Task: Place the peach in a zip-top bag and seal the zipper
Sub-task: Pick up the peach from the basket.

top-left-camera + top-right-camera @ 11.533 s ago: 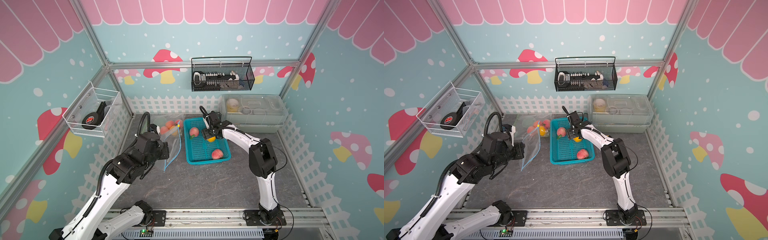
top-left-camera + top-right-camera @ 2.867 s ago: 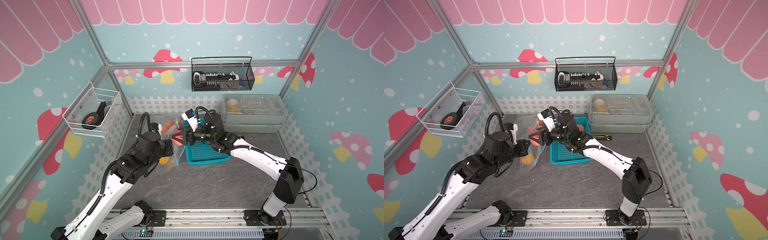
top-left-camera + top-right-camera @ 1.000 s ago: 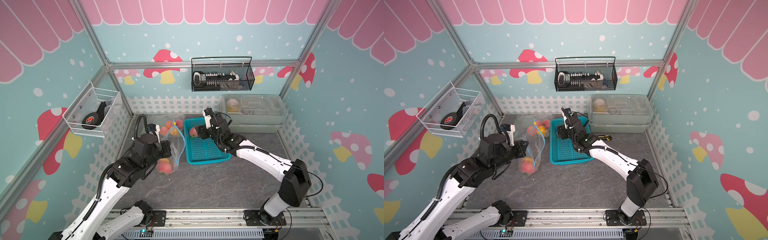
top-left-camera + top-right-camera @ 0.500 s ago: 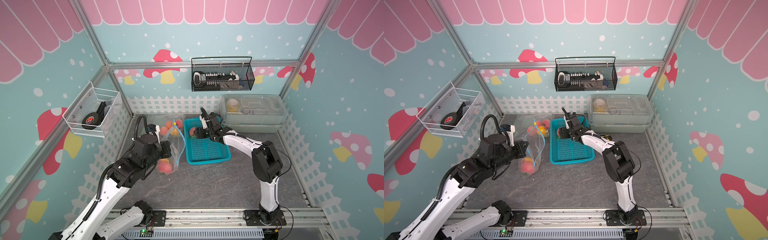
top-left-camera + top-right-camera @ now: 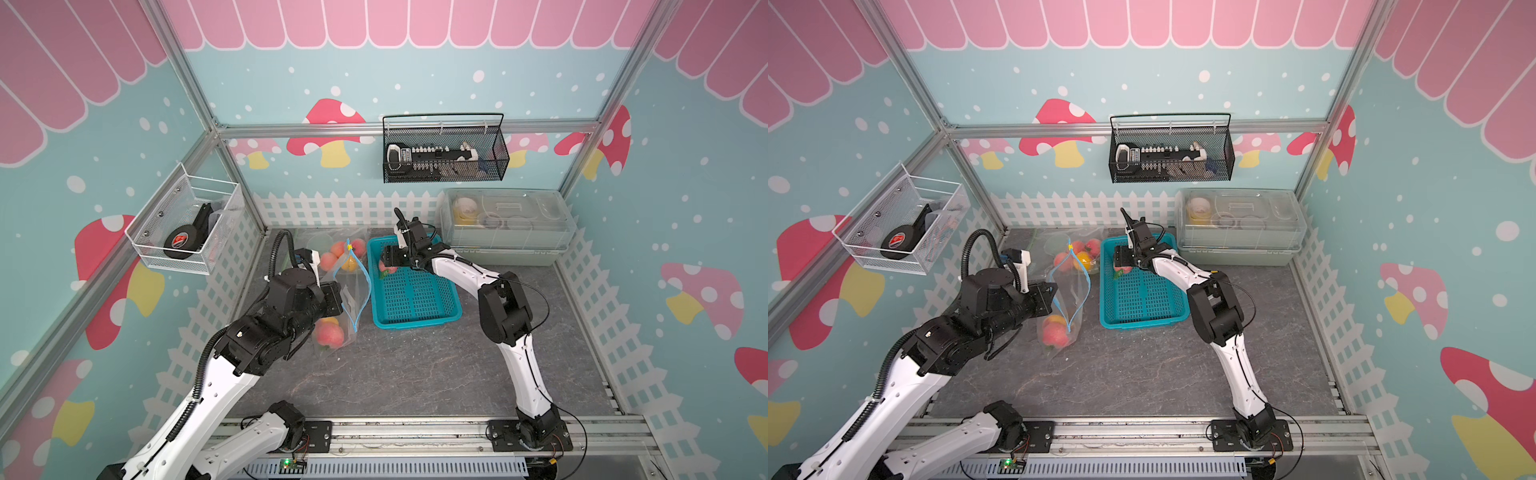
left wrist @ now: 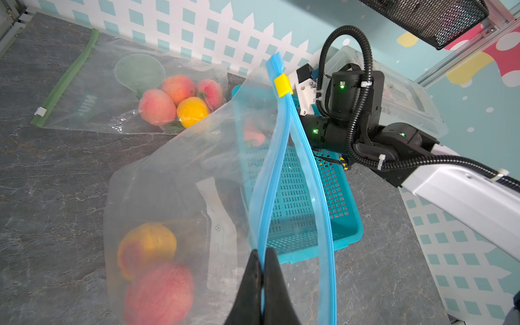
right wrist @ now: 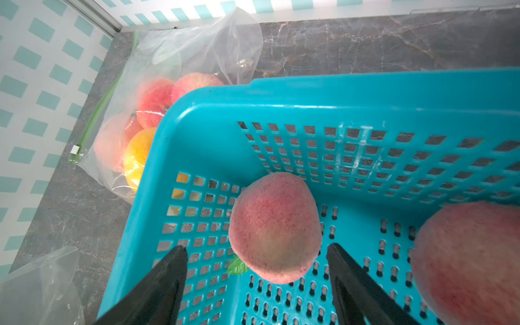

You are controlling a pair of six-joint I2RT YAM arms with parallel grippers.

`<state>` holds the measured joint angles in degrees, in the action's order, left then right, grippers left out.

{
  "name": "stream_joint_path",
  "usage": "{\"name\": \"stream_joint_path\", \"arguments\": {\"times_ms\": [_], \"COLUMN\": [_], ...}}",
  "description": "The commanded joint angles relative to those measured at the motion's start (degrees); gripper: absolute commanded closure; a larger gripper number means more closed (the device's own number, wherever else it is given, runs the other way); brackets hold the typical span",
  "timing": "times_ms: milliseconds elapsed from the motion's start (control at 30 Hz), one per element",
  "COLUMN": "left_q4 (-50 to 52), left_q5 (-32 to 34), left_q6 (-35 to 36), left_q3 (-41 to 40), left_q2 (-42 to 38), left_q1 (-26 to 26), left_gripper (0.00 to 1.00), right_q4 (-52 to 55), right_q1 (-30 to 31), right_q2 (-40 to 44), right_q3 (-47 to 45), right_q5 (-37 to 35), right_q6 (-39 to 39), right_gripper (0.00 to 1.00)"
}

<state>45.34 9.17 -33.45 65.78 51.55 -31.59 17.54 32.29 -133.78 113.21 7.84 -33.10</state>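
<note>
While the blue zipper (image 6: 281, 157) of the clear zip-top bag (image 6: 183, 174) is pinched between the fully closed jaws of the left end effector (image 6: 263, 253), the bag is held upright with its mouth parted. It stands over the table (image 5: 415, 374), just left of the teal basket (image 5: 415, 291). Two fruits can be seen through the plastic at the bottom of this bag: a red peach (image 6: 159, 292) and an orange peach (image 6: 146, 247) touching it. A yellow slider (image 6: 282, 85) is seated at the far end of the zipper. The right end effector (image 7: 256, 249) is lowered into the far left corner of the basket with its jaws spread wide and nothing gripped. The loose peach (image 7: 274, 228), lying on the basket floor with a small green leaf under it, is framed between the two black fingers (image 7: 168, 270). A gap is visible on each side between finger and fruit, narrower on one side. Another basket peach (image 7: 467, 261) is seen near it, cut off by the edge of the right wrist view. A green-zippered bag (image 6: 112, 84) is laid flat at the far left of the table, just beside the basket's far left corner, and several peaches are bunched inside it.
</note>
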Motion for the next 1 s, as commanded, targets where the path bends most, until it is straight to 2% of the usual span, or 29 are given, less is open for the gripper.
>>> {"name": "stream_joint_path", "arguments": {"times_ms": [0,300,533,800,967], "left_q4": [-0.5,-0.4,-0.3,-0.1,0.3], "left_q5": [-0.2,0.0,0.2,0.4,0.6], "left_q6": [-0.7,-0.4,-0.4,-0.5,-0.6], "left_q3": [-0.1,0.0,-0.1,-0.4,-0.5], "left_q2": [-0.5,-1.1,-1.6,-2.2,-2.9], "left_q1": [-0.2,-0.2,-0.2,-0.2,-0.2], "left_gripper": [1.00,1.00,1.00,1.00,1.00], "right_q4": [4.9,12.0,12.4,11.4,11.3], "right_q1": [-0.1,-0.1,0.0,-0.4,-0.9], "right_q2": [-2.9,-10.0,-12.7,-14.1,-14.5], "right_q3": [3.9,14.7,17.0,17.6,17.7], "right_q5": [-1.3,-2.7,-2.0,-0.1,2.8], "right_q6": [-1.6,-1.9,-2.7,-3.2,-4.4], "right_gripper": [0.20,0.20,0.21,0.26,0.36]}}
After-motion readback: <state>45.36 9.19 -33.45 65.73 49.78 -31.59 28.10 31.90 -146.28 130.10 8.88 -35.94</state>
